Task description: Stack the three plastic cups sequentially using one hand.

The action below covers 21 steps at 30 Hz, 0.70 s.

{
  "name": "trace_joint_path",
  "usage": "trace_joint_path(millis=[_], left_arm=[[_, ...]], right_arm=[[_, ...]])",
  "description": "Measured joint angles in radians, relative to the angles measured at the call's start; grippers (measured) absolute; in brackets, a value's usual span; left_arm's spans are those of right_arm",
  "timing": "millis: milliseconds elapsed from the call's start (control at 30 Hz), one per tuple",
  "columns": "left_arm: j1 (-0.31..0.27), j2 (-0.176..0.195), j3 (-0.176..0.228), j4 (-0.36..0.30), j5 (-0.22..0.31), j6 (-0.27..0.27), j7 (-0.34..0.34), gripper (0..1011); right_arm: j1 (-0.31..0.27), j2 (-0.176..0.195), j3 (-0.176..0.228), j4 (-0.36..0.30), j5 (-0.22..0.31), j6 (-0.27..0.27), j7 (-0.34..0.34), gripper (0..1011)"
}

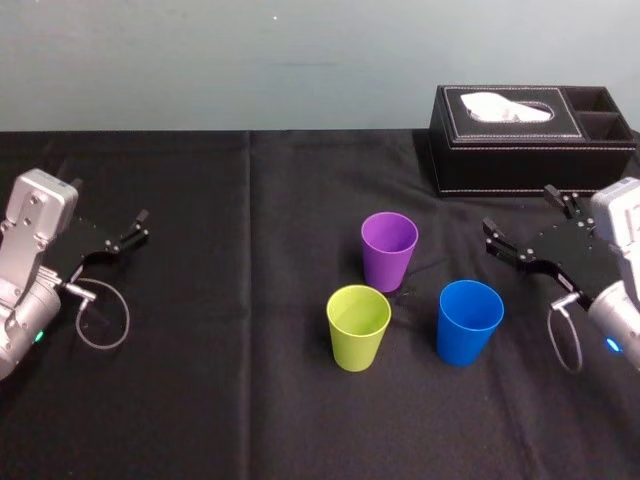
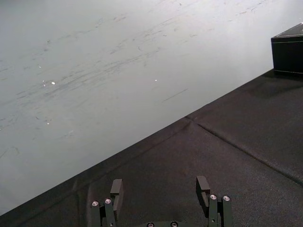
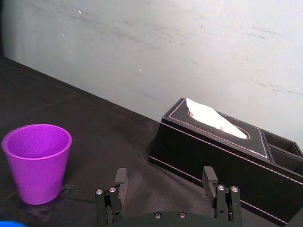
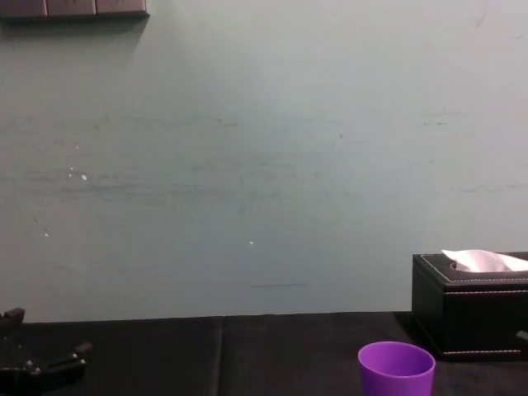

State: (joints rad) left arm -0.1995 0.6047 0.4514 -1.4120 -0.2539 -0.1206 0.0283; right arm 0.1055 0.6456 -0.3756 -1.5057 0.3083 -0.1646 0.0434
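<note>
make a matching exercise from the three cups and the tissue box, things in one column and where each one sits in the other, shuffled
Column one
1. purple cup
2. blue cup
3. yellow-green cup
4. tissue box

Column two
A. front right of the cup group, closest to the right gripper
B. back right, behind all the cups
C. farthest back of the three cups
D. front left of the cup group

Pairs: 1-C, 2-A, 3-D, 4-B
</note>
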Motion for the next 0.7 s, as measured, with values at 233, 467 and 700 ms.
trace_joint_path(millis=[233,467,700], left_arm=[[0.000,0.000,0.000,0.000,0.000,0.000,0.000,1011],[0.000,0.000,0.000,0.000,0.000,0.000,0.000,1011],[0.000,0.000,0.000,0.000,0.000,0.000,0.000,1011]], right_arm=[[-0.102,0.053,0.070,-0.075,0.096,-0.051,0.080,1000],[-0.212,0.115,0.144,-0.130,0.216,-0.105,0.195,1000],[-0.293,0.173,0.183,-0.162,0.284,-0.126,0.314,1000]])
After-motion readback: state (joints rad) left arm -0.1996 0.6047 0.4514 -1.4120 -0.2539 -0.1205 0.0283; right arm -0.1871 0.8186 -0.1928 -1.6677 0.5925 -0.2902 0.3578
